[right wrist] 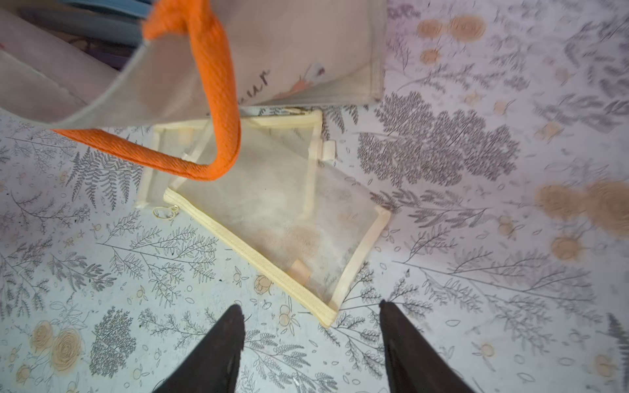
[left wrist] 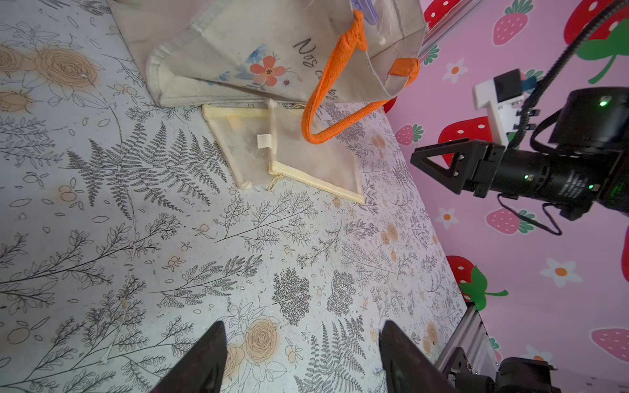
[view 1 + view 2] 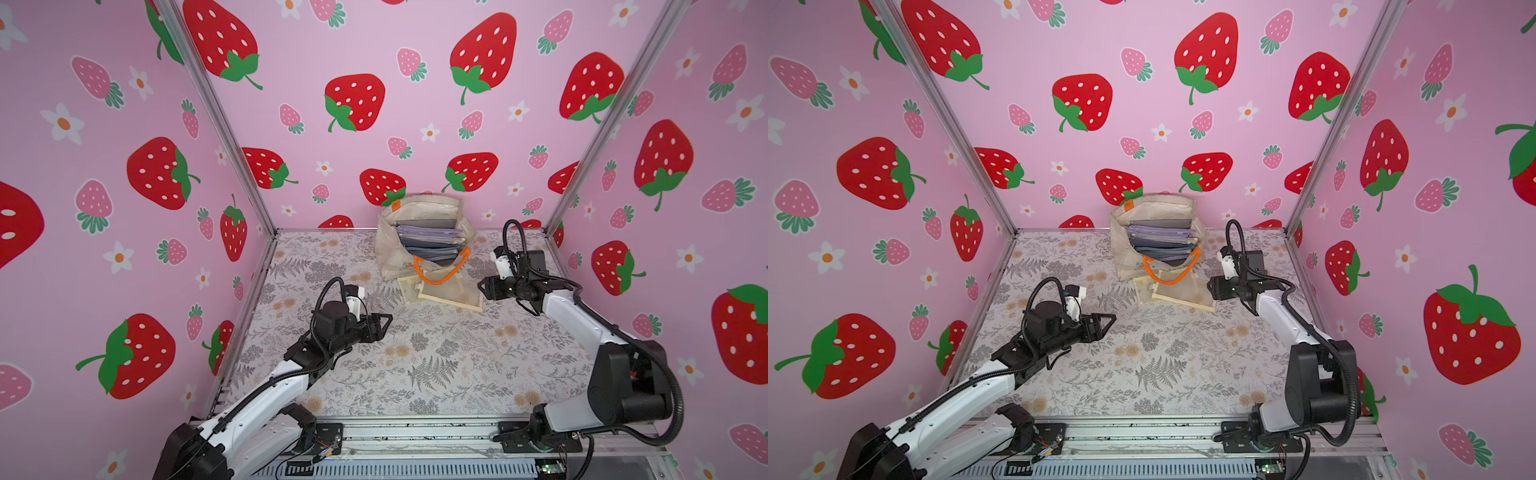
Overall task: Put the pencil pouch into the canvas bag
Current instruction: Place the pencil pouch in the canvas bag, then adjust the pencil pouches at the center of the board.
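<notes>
Snag risk: handle (image 1: 218,102) of bag (image 3: 386,257) at desk's (image 3: 415,353) far edge drapes over pouch (image 1: 272,211); left gripper (image 2: 303,326), right gripper (image 1: 310,306) both spread, empty.

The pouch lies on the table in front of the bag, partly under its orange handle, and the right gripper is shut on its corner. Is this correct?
No. The right gripper is open and grips nothing: the right wrist view shows its jaws wide apart near the corner of the pouch. The rest holds: it lies on the table before the bag, partly under the handle.
</notes>
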